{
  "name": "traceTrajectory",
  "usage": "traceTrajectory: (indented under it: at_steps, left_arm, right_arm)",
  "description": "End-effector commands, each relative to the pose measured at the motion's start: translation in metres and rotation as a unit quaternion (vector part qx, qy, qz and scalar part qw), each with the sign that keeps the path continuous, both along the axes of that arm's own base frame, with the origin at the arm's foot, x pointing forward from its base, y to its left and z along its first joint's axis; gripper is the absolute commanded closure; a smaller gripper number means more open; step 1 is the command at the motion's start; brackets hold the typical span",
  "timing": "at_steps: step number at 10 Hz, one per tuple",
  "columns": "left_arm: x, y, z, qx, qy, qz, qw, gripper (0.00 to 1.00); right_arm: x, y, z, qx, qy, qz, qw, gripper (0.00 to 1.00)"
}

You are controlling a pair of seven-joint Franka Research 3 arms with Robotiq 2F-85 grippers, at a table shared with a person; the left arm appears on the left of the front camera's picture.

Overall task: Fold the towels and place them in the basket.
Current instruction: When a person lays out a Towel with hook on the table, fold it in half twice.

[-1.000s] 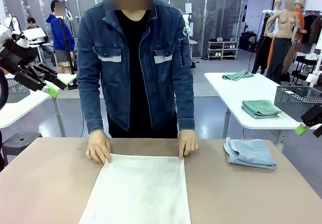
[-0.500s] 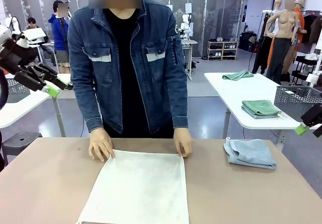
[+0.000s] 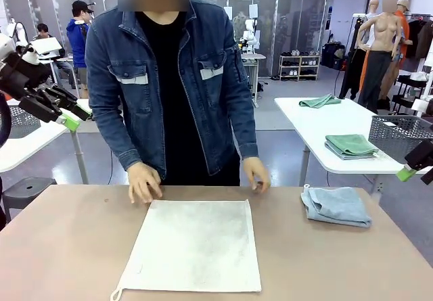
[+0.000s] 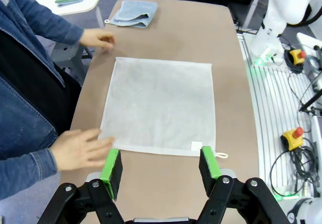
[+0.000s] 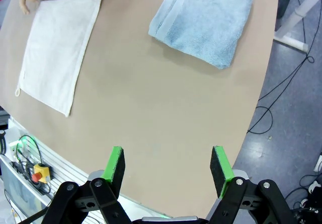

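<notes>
- Towels come first: the cream towel [image 3: 196,247] lies spread flat in the middle of the table [image 3: 54,247], and the blue-grey towel [image 3: 337,206] sits folded and a little rumpled, well apart towards the robot's right.
- The cream towel looks thin and smooth, with a small loop [image 3: 116,293] at its near-left corner.
- The person's hands [image 3: 144,182] are just beside its far corners, blurred. I would let them clear before reaching in.
- The left claw [image 4: 160,164] hangs high, well to the left of the towel, wide open and empty.
- The right claw [image 5: 168,171] is high over the table's right end, also wide open and empty.
- The first fold looks due. Pinch only the top layer at both near corners, lift low, and carry that edge to the far edge.
- Match the corners before letting go, or the limp cloth will skew or drag.
</notes>
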State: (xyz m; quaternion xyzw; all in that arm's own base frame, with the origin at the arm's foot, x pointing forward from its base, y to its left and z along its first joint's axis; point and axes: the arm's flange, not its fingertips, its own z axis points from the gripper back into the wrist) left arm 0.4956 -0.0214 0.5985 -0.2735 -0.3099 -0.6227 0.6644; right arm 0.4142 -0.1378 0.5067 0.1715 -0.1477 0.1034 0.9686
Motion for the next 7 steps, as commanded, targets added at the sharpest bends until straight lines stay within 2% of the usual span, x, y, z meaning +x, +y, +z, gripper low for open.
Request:
traceTrajectory:
  at_steps: [1,7]
  left_arm:
    - [-0.003,-0.0006,-0.0003,-0.003,-0.003,0.0,1.0,0.22]
    - [-0.003,-0.0006,-0.0003,-0.003,-0.003,0.0,1.0,0.22]
  right_arm:
    - [0.0011,0.0007,0.0034,-0.002,0.002,0.0,1.0,0.15]
    - [0.0011,0.0007,0.0034,-0.002,0.002,0.0,1.0,0.15]
